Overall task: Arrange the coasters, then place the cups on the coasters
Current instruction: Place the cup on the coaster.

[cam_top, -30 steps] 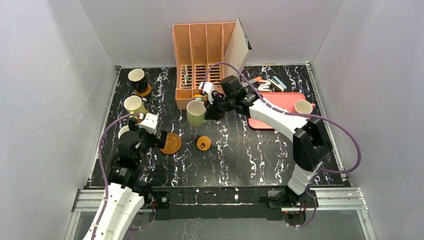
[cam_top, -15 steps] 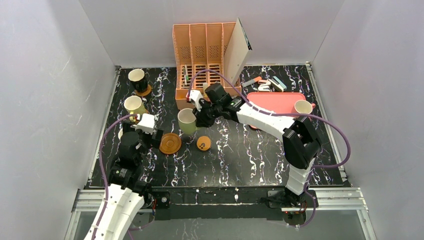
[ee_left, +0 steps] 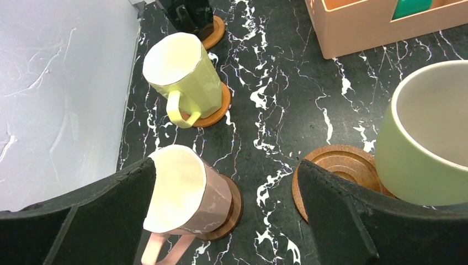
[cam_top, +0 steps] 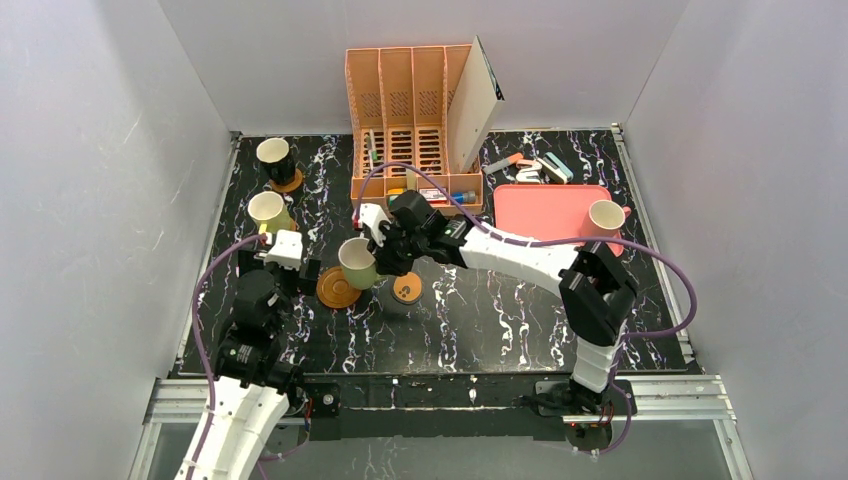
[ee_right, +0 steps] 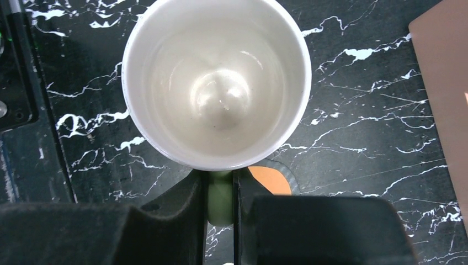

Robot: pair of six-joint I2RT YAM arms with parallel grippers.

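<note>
My right gripper [cam_top: 383, 252] is shut on the handle [ee_right: 221, 196] of the olive green cup [cam_top: 357, 262], seen from above in the right wrist view [ee_right: 216, 77]. The cup hangs over the right part of the ringed wooden coaster [cam_top: 336, 289] [ee_left: 338, 170]; contact cannot be told. The orange coaster with dark marks [cam_top: 406, 288] lies just to its right. My left gripper [ee_left: 226, 171] stands open around the pink cup [ee_left: 185, 193], which sits on the dark brown coaster [ee_left: 236, 205]. The yellow cup [ee_left: 182, 69] and the black cup [cam_top: 273, 155] each sit on an orange-brown coaster. Another pink cup [cam_top: 606, 215] stands on the pink tray.
An orange file organizer [cam_top: 410, 120] with a white board leaning on it stands at the back. Loose stationery [cam_top: 535, 168] lies behind the pink tray [cam_top: 545, 205] at the right. Grey walls close in the left, right and back sides.
My right arm has carried the olive green cup left and nearer, from beside the organizer to over the ringed coaster. My left gripper has shifted slightly left and stays open.
</note>
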